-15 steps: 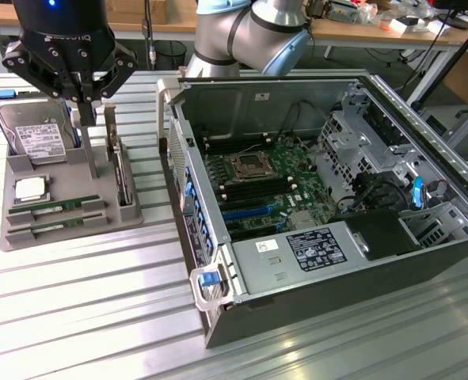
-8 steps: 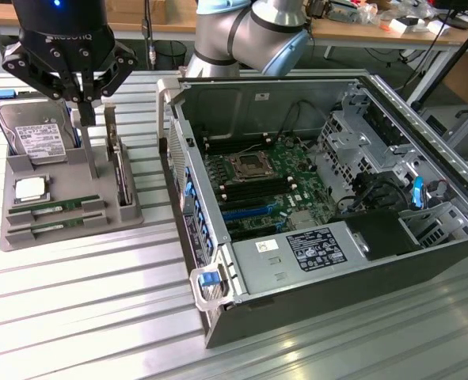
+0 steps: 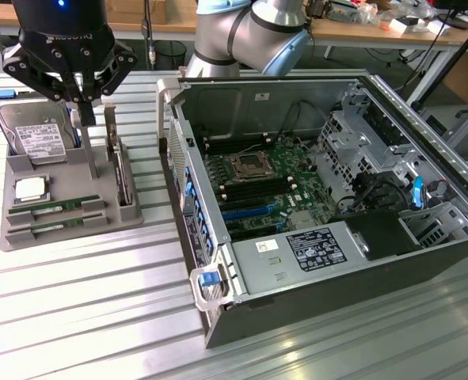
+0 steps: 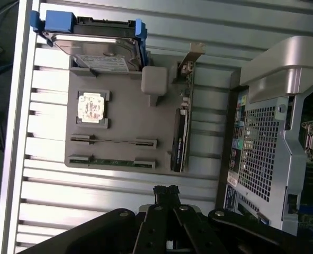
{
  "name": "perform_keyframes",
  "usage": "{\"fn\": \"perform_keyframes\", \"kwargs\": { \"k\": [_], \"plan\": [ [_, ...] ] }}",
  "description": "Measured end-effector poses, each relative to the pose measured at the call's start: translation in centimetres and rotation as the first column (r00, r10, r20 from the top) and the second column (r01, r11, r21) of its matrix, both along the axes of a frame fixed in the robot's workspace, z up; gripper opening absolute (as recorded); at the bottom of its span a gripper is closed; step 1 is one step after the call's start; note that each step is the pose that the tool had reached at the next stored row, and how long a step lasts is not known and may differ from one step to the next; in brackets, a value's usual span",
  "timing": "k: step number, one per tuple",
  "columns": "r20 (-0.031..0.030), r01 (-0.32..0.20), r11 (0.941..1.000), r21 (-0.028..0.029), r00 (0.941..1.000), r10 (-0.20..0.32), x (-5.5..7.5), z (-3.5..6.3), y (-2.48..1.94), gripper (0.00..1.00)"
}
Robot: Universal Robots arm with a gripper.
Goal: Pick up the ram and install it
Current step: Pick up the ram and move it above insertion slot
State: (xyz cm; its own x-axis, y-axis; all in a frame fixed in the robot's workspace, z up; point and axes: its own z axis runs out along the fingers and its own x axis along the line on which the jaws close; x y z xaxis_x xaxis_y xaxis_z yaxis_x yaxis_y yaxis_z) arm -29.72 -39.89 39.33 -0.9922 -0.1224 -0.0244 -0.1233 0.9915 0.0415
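Approach | gripper [image 3: 81, 101] clenched, empty, near tray [image 3: 59, 236] | we judge: we open wide, align with 1 ram stick [image 3: 55, 207], grip its long edges squarely, avoiding tilt.

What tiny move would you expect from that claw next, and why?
Probably a shift across the tray toward a ram stick, opening its fingers on the way. The gripper hangs shut and empty over the grey tray, and both sticks lie in their slots, so nothing has been picked up yet.
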Motion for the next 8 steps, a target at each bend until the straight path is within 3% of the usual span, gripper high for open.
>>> {"fn": "perform_keyframes", "kwargs": {
  "k": [8],
  "plan": [
    [0.0000,-0.061,0.9982,-0.0016,0.9982,0.061,0.00,-0.01,0.00,0.11]
  ]
}}
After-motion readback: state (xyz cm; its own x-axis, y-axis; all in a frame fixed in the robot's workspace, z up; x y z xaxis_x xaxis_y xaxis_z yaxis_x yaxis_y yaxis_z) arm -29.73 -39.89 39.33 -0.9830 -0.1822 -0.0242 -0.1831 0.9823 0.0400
